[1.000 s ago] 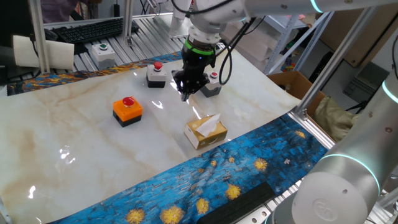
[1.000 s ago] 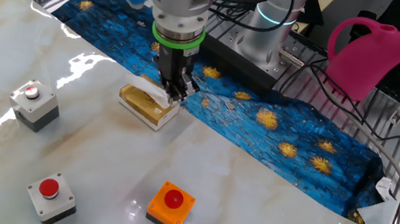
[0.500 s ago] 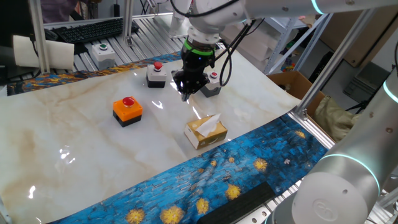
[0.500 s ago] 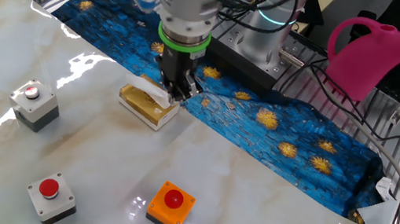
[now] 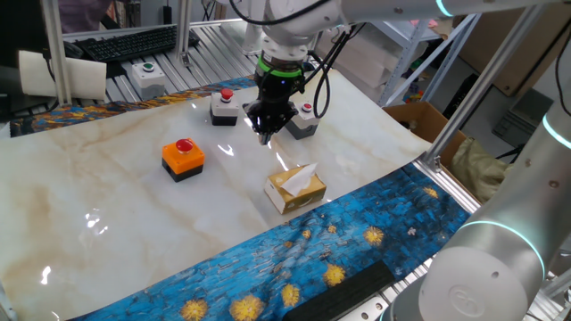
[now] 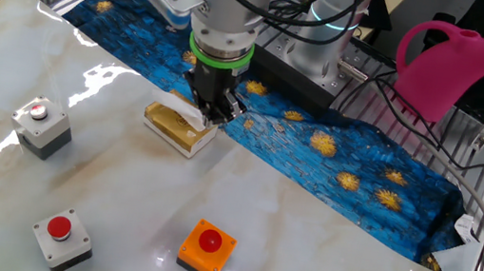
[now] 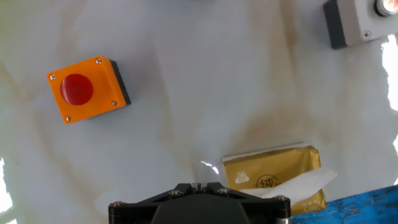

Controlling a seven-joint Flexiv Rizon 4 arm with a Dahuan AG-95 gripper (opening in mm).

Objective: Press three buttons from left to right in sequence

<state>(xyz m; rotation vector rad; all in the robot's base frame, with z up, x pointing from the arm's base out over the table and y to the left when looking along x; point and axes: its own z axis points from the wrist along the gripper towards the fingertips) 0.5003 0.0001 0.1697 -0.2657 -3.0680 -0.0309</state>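
The orange button box (image 5: 183, 157) with its red cap sits on the marble table, left of centre. One grey button box (image 5: 223, 107) stands behind it. The other grey one (image 5: 304, 121) is partly hidden behind my gripper (image 5: 265, 134). My gripper hangs above the table between the two grey boxes and the tissue box, shut, holding nothing and touching none of them. In the other fixed view my gripper (image 6: 210, 119) is over the tissue box's edge, far from the orange box (image 6: 208, 247) and the grey boxes (image 6: 61, 237) (image 6: 42, 125). The hand view shows the orange box (image 7: 84, 91) at upper left.
A yellow tissue box (image 5: 295, 188) lies just in front of the gripper, also seen as the tissue box (image 7: 274, 176). A pale box with a green button (image 5: 147, 77) stands at the back left off the marble. A pink watering can (image 6: 464, 68) sits beyond the blue cloth (image 6: 353, 162).
The arm's wrist has shifted slightly, with the gripper staying shut at about the same spot above the table. The buttons and tissue box have not moved.
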